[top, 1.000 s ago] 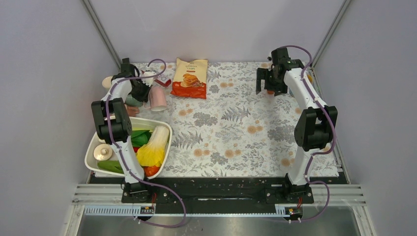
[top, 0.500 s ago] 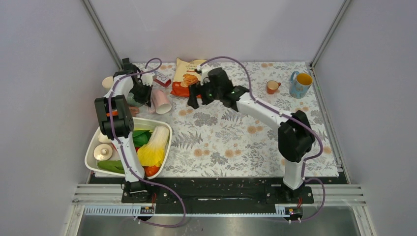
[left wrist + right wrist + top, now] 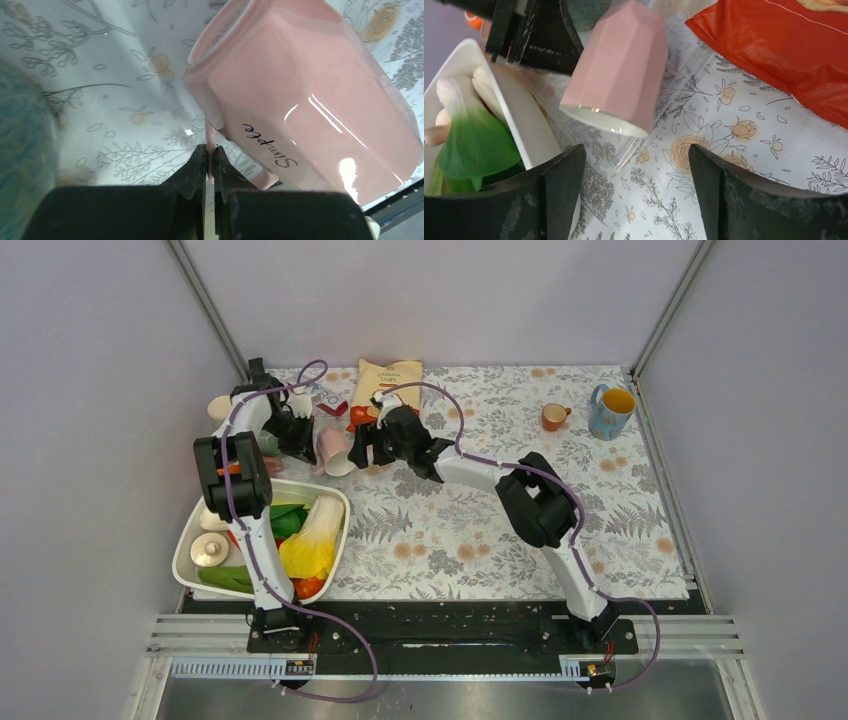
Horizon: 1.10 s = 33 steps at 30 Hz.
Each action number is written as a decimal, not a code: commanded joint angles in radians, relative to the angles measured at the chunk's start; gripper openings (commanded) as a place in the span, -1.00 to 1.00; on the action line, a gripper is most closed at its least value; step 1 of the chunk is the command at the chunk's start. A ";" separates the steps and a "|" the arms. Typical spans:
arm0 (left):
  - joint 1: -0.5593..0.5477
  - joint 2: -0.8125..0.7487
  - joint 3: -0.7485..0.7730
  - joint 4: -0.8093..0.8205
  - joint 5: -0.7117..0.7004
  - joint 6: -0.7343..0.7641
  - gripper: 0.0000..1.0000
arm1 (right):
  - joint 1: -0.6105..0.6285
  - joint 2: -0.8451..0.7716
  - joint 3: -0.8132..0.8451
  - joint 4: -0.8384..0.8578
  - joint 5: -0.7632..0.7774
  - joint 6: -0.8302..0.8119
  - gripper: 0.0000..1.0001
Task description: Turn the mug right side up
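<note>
Just beyond the white basin the pink mug is tilted, mouth angled downward; left gripper pinched on its handle. Right gripper by the basin's far corner, spread wide, empty; chips bag farther beyond.

This looks like a robot lab's test booth. Plain grey panels enclose a floral-clothed table fronted by an aluminium rail.

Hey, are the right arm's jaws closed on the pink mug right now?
No, the right wrist view shows the right arm's jaws wide apart, the pink mug beyond them touching neither.
</note>
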State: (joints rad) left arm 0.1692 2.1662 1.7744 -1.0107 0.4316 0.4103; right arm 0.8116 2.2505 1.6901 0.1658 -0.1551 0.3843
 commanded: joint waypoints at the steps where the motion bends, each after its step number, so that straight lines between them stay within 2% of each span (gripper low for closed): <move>1: -0.005 -0.019 0.053 -0.040 0.155 -0.015 -1.00 | 0.009 0.042 0.117 0.010 0.058 0.080 0.66; 11: -0.005 -0.028 0.052 -0.088 0.294 -0.016 -1.00 | 0.017 0.162 0.270 -0.055 0.017 0.095 0.56; 18: -0.001 0.013 0.060 -0.089 0.236 -0.023 -1.00 | 0.014 0.122 0.212 -0.028 0.001 0.099 0.60; 26: 0.003 0.023 0.081 -0.126 0.291 -0.045 -1.00 | 0.005 -0.011 -0.053 0.273 -0.070 0.040 0.78; 33: -0.004 -0.020 0.047 -0.152 0.325 -0.028 -1.00 | -0.005 0.033 0.031 0.153 -0.021 0.079 0.68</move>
State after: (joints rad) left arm 0.1703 2.2066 1.8011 -1.1290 0.6250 0.3824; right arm 0.8162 2.3276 1.6508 0.3042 -0.2016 0.4538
